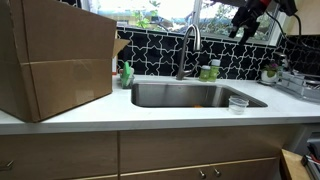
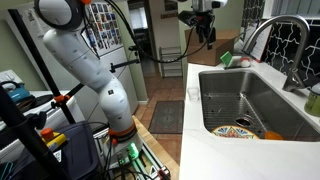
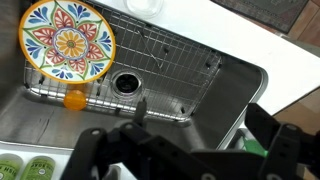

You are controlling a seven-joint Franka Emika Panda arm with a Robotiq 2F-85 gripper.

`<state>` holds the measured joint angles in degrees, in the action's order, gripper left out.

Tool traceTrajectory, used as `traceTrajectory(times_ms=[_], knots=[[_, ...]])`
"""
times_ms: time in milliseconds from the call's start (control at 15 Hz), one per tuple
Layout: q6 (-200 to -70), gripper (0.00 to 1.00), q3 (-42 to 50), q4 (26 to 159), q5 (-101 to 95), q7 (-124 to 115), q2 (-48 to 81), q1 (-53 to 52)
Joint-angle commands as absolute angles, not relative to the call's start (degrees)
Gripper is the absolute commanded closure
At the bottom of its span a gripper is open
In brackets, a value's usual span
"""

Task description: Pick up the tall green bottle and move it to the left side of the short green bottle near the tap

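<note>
The tall green bottle (image 1: pixel 213 68) with a pale top stands on the counter right of the tap (image 1: pixel 188 48), close beside the short green bottle (image 1: pixel 204 73). In the wrist view two green tops (image 3: pixel 25 167) show at the bottom left corner; I cannot tell which is which. One bottle shows at the frame edge in an exterior view (image 2: pixel 313 100), near the tap (image 2: pixel 272 35). My gripper (image 1: pixel 245 20) hangs high above the counter, up and to the right of the bottles. It also shows in an exterior view (image 2: pixel 203 28). In the wrist view its fingers (image 3: pixel 185 150) are wide apart and empty.
A brighter green soap bottle (image 1: pixel 127 73) stands left of the sink (image 1: pixel 150 88), next to a big cardboard box (image 1: pixel 55 60). A patterned plate (image 3: pixel 68 40) and an orange piece (image 3: pixel 74 98) lie in the sink. A clear cup (image 1: pixel 237 103) and a dish rack (image 1: pixel 300 82) stand at the right.
</note>
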<state>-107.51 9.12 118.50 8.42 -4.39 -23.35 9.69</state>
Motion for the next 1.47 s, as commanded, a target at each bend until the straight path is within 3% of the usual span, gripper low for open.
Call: traceTrajectory(times_ms=[0, 267, 667, 1400], knots=[[-108.04, 0.0, 9.12, 116.25, 6.87, -7.9, -20.38, 10.9], [-106.88, 0.0, 14.62, 107.09, 8.68, -11.27, -10.03, 14.21], [-126.45, 0.0, 18.49, 99.63, 6.45, -14.3, 2.46, 18.3], [-125.08, 0.0, 18.78, 100.33, 6.43, -12.52, 1.89, 18.59]])
